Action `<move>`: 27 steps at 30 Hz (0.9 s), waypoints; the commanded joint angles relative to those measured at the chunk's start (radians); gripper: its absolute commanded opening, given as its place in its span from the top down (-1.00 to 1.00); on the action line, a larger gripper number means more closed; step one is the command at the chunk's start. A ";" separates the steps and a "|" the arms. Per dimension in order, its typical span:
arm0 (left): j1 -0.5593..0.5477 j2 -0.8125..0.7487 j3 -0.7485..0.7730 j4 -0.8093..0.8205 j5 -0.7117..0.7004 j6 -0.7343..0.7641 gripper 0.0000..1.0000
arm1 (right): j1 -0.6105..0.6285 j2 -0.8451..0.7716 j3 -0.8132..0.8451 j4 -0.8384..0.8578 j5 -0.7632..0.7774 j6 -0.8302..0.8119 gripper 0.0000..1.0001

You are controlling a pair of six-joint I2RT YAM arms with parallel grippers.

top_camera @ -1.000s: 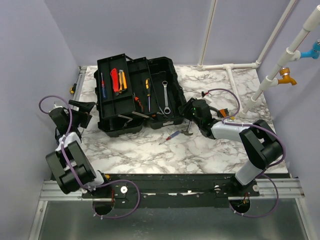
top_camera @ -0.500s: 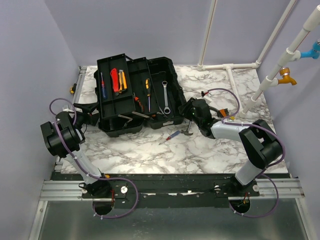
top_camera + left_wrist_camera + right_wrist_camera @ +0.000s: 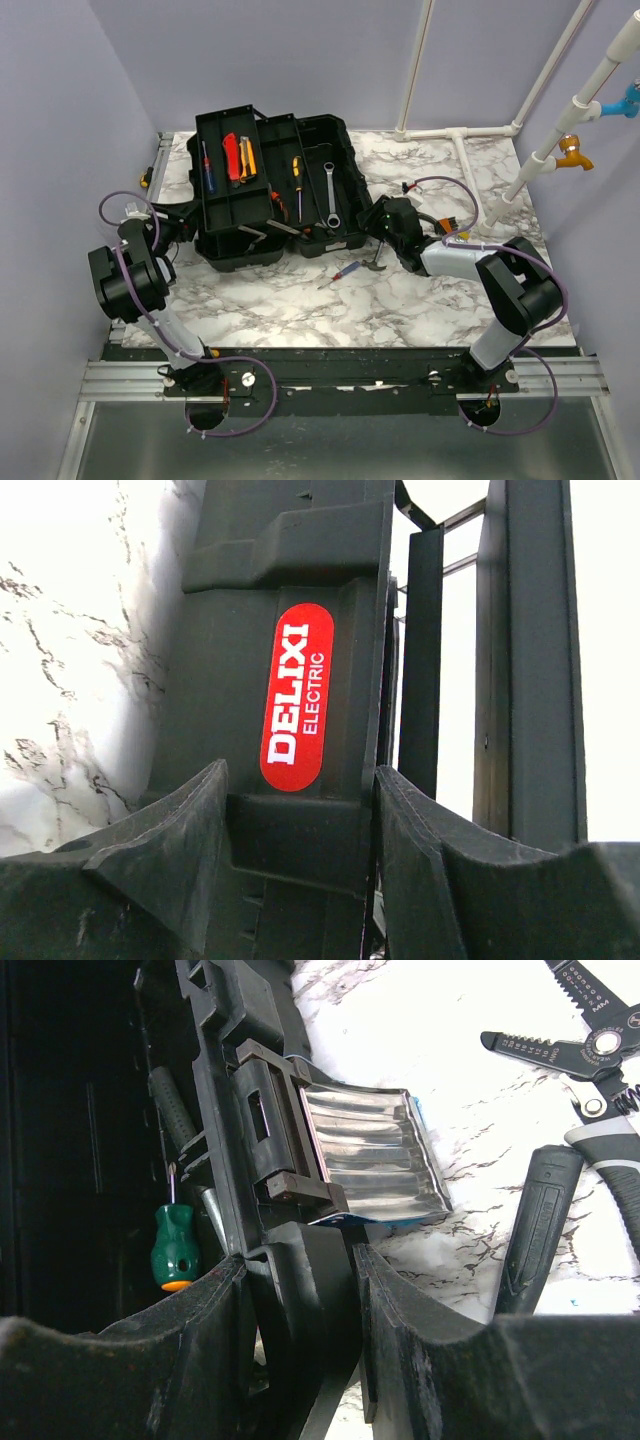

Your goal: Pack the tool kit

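**Black box, bright handles, marbled worktop**

The toolbox (image 3: 300, 240) is black all over, with a red oval label (image 3: 297, 695) lettered in white and a ribbed silver latch (image 3: 370, 1150) edged in teal. Inside lie a green-handled screwdriver (image 3: 177, 1245) with an orange end, a silver wrench (image 3: 331, 195), and a red tool (image 3: 231, 158) beside a yellow-and-black one (image 3: 247, 157). The worktop (image 3: 420, 300) is white marble veined in grey

Being cropped by the frame edge, right of the toolbox (image 3: 225, 1090): pliers (image 3: 600, 1060). Blending into the toolbox's left end: left gripper (image 3: 185, 228) fingertips.
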 commanded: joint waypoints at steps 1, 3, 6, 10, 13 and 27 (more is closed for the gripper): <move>-0.089 -0.215 0.045 -0.020 0.108 0.012 0.05 | 0.037 0.043 0.007 0.006 -0.118 -0.131 0.99; -0.108 -0.275 0.061 -0.102 0.092 0.069 0.06 | 0.037 0.038 0.004 0.009 -0.120 -0.136 0.99; -0.138 -0.342 0.102 -0.251 0.066 0.161 0.06 | 0.037 0.036 0.000 0.015 -0.123 -0.138 0.99; -0.179 -0.406 0.148 -0.416 0.031 0.264 0.07 | 0.036 0.031 -0.003 0.020 -0.129 -0.140 0.99; -0.210 -0.443 0.158 -0.486 0.022 0.320 0.07 | 0.037 0.028 -0.002 0.020 -0.132 -0.142 0.99; -0.402 -0.469 0.244 -0.617 0.011 0.435 -0.12 | 0.037 0.022 -0.007 0.036 -0.170 -0.145 0.99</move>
